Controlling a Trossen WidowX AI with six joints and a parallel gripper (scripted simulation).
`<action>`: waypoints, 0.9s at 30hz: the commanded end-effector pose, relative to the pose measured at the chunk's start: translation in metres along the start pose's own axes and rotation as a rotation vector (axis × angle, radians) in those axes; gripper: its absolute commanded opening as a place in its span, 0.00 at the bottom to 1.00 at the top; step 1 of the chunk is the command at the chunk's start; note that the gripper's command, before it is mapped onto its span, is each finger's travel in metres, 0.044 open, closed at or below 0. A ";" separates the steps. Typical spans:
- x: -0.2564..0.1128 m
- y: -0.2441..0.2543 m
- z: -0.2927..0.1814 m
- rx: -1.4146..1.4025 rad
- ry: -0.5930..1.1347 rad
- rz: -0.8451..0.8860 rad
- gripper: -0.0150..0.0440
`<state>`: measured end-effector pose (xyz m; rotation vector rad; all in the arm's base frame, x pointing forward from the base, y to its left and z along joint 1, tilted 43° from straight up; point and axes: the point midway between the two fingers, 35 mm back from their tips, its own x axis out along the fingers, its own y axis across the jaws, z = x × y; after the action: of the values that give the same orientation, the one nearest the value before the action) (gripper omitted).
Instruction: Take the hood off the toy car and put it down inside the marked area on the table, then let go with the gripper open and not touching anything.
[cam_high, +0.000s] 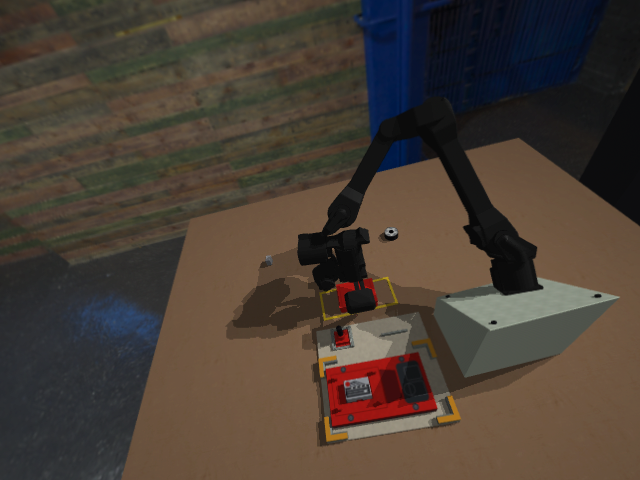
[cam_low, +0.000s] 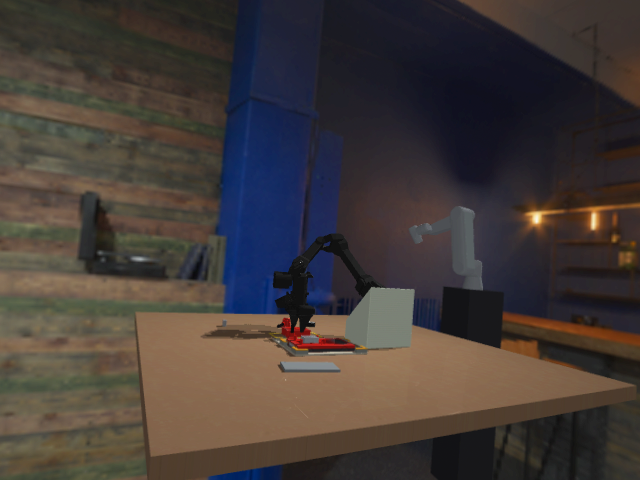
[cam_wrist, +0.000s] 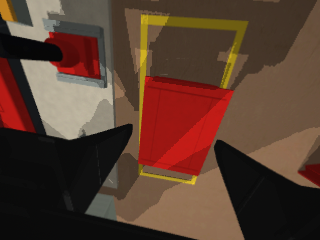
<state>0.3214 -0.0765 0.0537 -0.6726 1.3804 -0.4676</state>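
The red hood lies at the yellow marked outline. In the wrist view it covers part of the outline's right line; whether it rests wholly inside is hard to tell. My gripper is open around the hood, with a gap between each fingertip and the hood's sides in the wrist view. The near finger hides part of the hood in the top view. The red toy car sits on the pale base plate with a grey engine block exposed.
A red part with a black lever stands on the base plate beside the outline. Another red part is at the wrist view's right edge. A wheel, a small grey piece, a grey slab and the pale pedestal also show.
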 end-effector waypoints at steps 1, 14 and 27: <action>-0.030 0.000 0.005 0.010 -0.020 -0.001 1.00; -0.064 -0.001 0.002 0.009 -0.021 -0.002 1.00; -0.064 -0.001 0.002 0.009 -0.021 -0.002 1.00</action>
<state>0.3138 -0.0337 0.1006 -0.6715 1.3612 -0.4593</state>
